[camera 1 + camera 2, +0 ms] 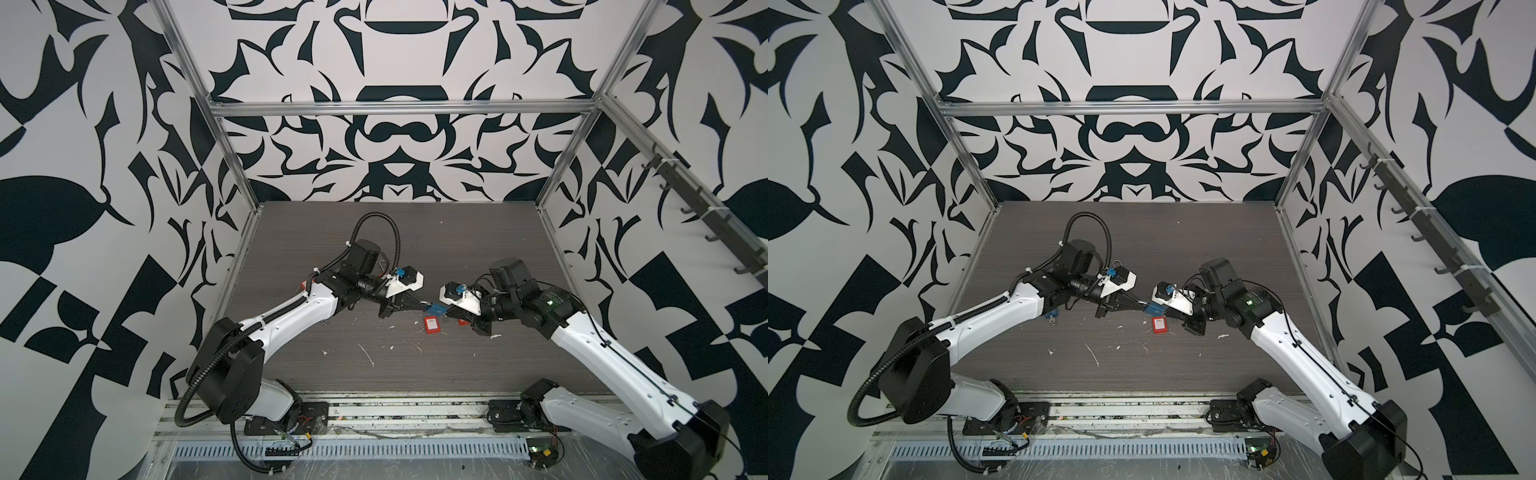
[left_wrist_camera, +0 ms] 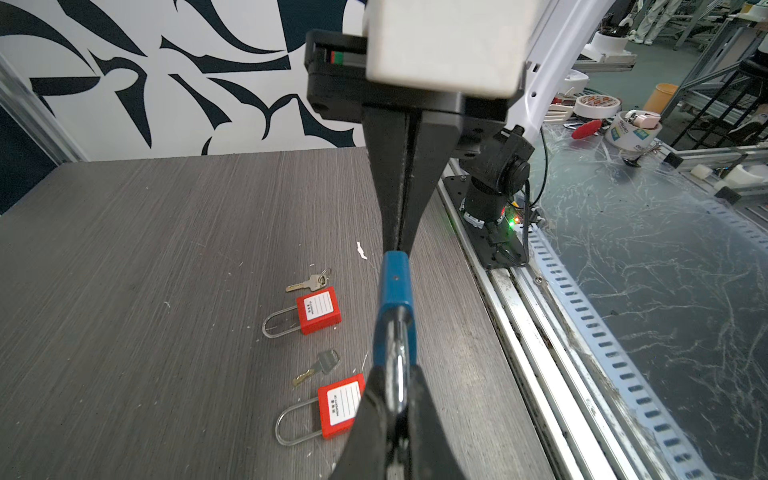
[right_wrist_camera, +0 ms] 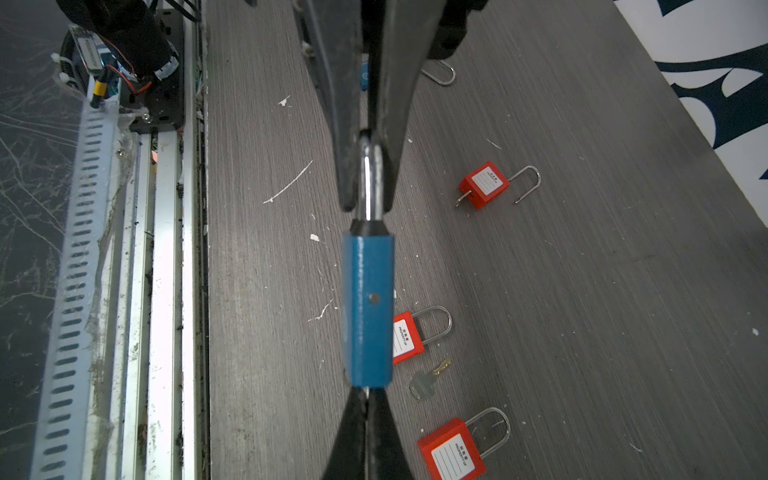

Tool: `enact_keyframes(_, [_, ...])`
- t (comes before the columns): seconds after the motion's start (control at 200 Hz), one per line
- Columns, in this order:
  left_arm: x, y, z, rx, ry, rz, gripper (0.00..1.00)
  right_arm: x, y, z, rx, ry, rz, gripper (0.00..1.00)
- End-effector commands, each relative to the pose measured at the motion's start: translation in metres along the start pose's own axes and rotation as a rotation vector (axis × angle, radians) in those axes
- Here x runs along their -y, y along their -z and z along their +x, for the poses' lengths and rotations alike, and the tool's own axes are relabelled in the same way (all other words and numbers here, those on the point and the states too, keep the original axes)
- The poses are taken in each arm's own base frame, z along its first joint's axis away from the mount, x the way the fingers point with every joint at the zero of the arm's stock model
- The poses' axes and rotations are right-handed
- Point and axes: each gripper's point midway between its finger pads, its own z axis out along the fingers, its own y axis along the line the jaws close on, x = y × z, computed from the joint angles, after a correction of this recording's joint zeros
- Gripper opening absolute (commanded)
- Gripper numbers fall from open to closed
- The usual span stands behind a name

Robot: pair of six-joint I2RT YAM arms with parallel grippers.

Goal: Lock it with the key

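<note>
A blue padlock [image 1: 435,309] [image 1: 1153,309] hangs above the table between my two grippers. My left gripper [image 2: 395,399] [image 1: 424,306] is shut on its steel shackle [image 3: 365,174], pinched between the black fingertips [image 3: 347,183]. The blue body [image 3: 368,311] [image 2: 395,286] points towards my right gripper [image 3: 365,392] [image 1: 448,312], which is shut at the body's end. Only a thin silver sliver of the key [image 3: 366,390] shows between those tips where they meet the lock.
Red padlocks lie on the table below [image 2: 319,309] [image 2: 340,405] [image 3: 484,185] [image 3: 453,451], with loose keys [image 2: 309,282] [image 3: 424,382] beside them. Another blue padlock [image 1: 1052,314] lies under the left arm. The metal rail [image 3: 166,249] runs along the table's front edge.
</note>
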Motion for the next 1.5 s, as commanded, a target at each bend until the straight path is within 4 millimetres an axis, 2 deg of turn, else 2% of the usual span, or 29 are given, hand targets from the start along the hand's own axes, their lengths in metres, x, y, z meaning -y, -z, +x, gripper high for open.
enact_keyframes(0.0, [0.005, 0.007, -0.025, 0.049, -0.078, 0.013, 0.0, 0.0, 0.006, -0.009, 0.02, 0.015, -0.004, 0.04])
enact_keyframes(0.085, [0.002, 0.01, -0.021, 0.036, -0.074, -0.007, 0.0, -0.001, 0.005, -0.007, 0.011, 0.013, -0.005, 0.0])
enact_keyframes(0.38, [-0.007, 0.03, -0.01, 0.018, -0.052, -0.048, 0.0, -0.001, -0.001, 0.008, -0.016, -0.014, 0.002, 0.0])
enact_keyframes(0.805, [-0.007, 0.04, 0.001, -0.06, -0.053, -0.071, 0.0, 0.009, -0.001, 0.012, -0.014, -0.076, 0.052, 0.0])
enact_keyframes(0.955, [-0.008, 0.042, 0.018, -0.152, 0.017, -0.031, 0.0, 0.024, -0.002, 0.024, -0.041, -0.148, 0.165, 0.0])
enact_keyframes(1.125, [-0.006, 0.039, 0.043, -0.251, 0.107, 0.025, 0.0, 0.037, 0.001, 0.026, 0.017, -0.264, 0.269, 0.0])
enact_keyframes(1.315, [-0.011, 0.035, 0.071, -0.351, 0.166, 0.061, 0.0, 0.038, 0.0, 0.03, 0.018, -0.336, 0.284, 0.0])
enact_keyframes(1.495, [-0.002, 0.035, 0.105, -0.508, 0.233, 0.118, 0.0, 0.042, -0.004, 0.034, 0.002, -0.408, 0.291, 0.0])
